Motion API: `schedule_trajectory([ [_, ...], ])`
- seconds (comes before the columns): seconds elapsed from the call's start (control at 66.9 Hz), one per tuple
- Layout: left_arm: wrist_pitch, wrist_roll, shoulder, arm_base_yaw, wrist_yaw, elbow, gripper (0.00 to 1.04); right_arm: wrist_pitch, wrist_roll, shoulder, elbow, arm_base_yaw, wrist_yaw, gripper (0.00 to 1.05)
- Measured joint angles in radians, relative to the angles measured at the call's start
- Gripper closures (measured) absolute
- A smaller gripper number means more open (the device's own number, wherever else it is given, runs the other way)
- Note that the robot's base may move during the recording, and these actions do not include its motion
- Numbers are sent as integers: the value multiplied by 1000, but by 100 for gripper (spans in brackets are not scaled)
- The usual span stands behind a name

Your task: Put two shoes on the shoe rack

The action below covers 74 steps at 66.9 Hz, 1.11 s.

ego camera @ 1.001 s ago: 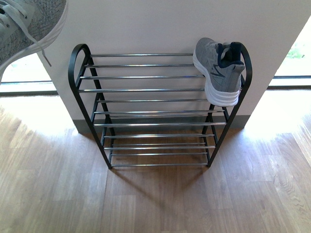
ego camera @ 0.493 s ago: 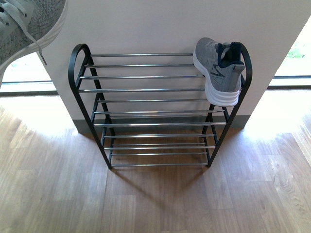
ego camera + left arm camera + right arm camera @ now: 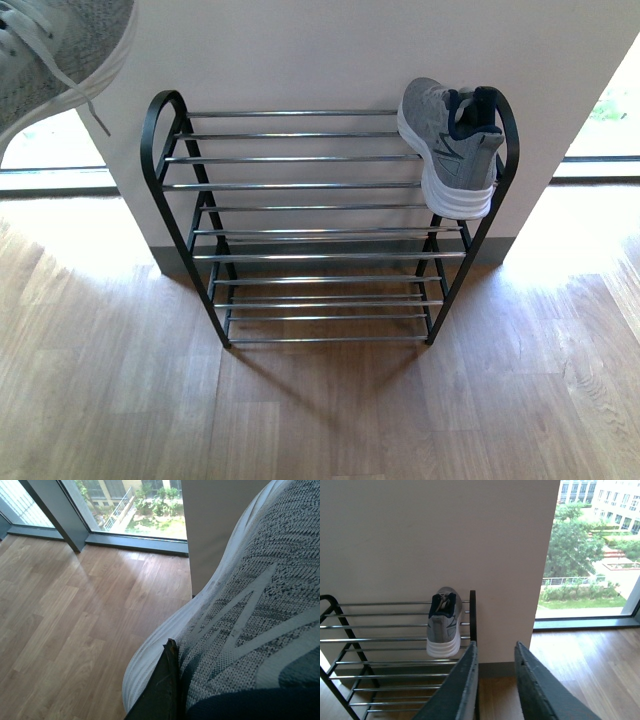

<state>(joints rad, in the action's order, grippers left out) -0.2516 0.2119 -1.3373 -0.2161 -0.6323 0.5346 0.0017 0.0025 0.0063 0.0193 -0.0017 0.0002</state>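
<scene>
Left gripper (image 3: 169, 677) clamps a grey knit sneaker (image 3: 55, 50) aloft left of the shoe rack (image 3: 300, 185), its twin (image 3: 450, 150) on the top shelf's right end; right gripper (image 3: 495, 649) stands parted.

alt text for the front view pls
A black-framed shoe rack with silver bars stands against a white wall on a wood floor, one grey sneaker on the right end of its top shelf. A second grey sneaker hangs in the air at upper left.
</scene>
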Motion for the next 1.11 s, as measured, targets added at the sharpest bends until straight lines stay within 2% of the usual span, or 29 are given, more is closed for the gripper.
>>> schedule_trajectory([
  [0.09, 32, 77, -55, 1, 11, 55, 103, 0, 0, -1, 0, 0, 0, 54],
  [0.149, 33, 121, -127, 2, 56, 118, 103, 0, 0, -1, 0, 0, 0, 44],
  [0.209, 35, 181, -216, 0, 125, 200, 103, 0, 0, -1, 0, 0, 0, 33],
  [0.299, 68, 307, -462, -29, 278, 435, 103, 0, 0, -1, 0, 0, 0, 10],
  [0.329, 82, 328, -518, -39, 306, 492, 103, 0, 0, -1, 0, 0, 0, 8],
  [0.448, 175, 423, -726, -77, 415, 724, 103, 0, 0, -1, 0, 0, 0, 9],
  [0.762, 369, 607, -1138, -140, 624, 1261, 103, 0, 0, -1, 0, 0, 0, 9],
  [0.897, 469, 623, -1262, -154, 685, 1453, 103, 0, 0, -1, 0, 0, 0, 9],
  [1.106, 613, 600, -1382, -177, 716, 1645, 103, 0, 0, -1, 0, 0, 0, 9],
])
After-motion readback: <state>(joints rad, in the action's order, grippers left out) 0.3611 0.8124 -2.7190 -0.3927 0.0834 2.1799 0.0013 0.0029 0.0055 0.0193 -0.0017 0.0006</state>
